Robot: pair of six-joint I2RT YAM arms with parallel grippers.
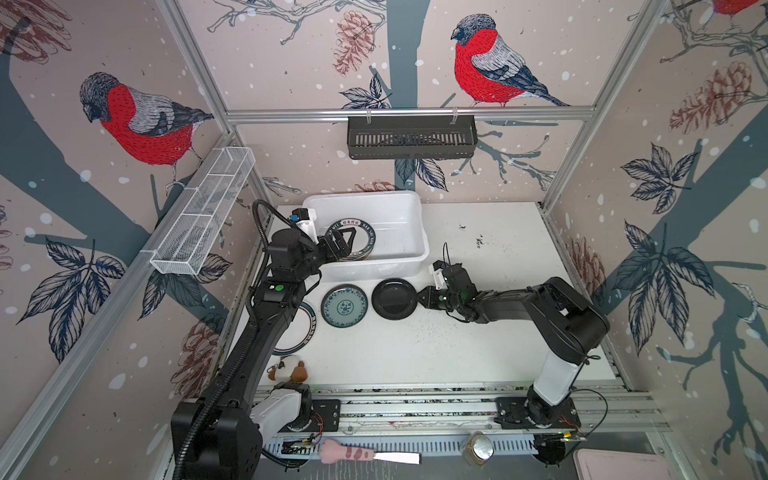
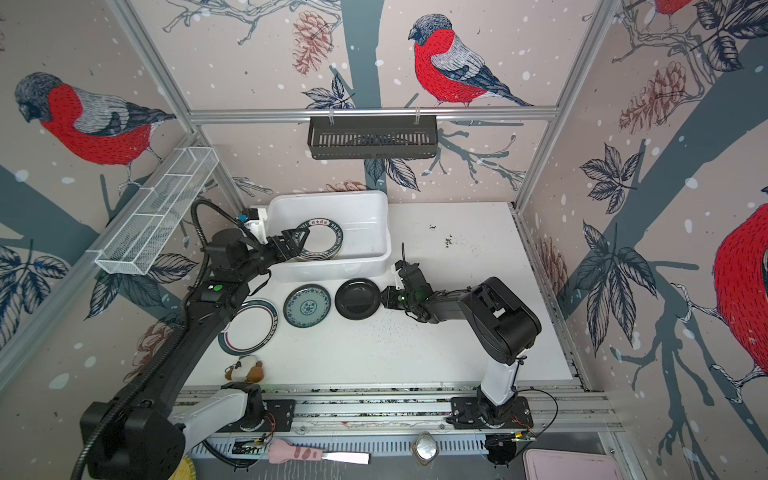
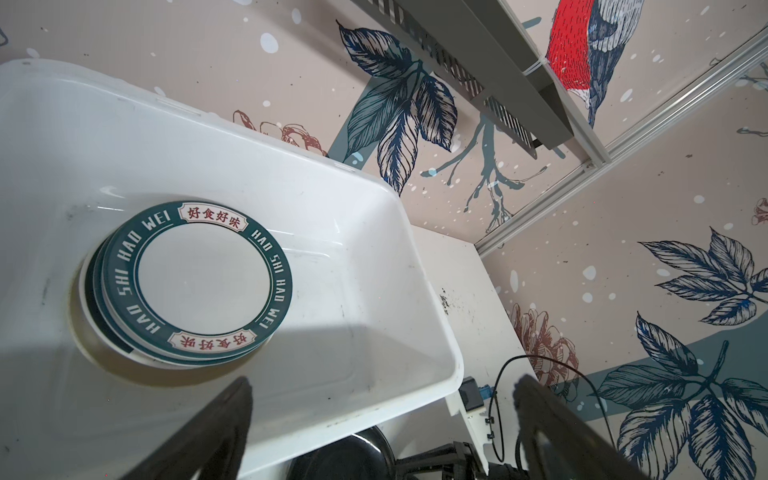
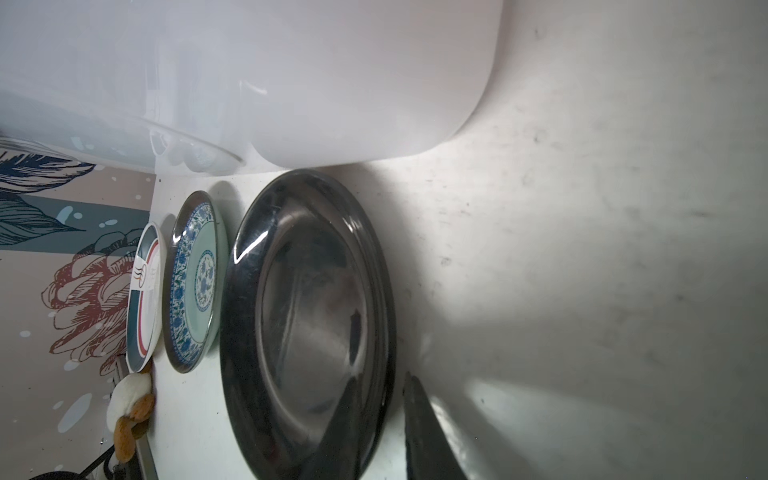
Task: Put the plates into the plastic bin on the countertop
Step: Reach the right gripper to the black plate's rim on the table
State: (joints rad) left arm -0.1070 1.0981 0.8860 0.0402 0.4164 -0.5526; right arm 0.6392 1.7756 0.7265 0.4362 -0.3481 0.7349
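The black plate (image 4: 307,291) is round, glossy, shallow, with bright glints.

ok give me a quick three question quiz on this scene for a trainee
1. True or false: the left gripper holds a plate.
2. The right gripper straddles the rim of: A an orange plate, B the black plate, C a cup.
3. How many plates lie on the countertop outside the bin?
Key: 1 false, it is open and empty over the bin. 2 B. 3 three: the black plate, a teal plate and a rimmed plate.
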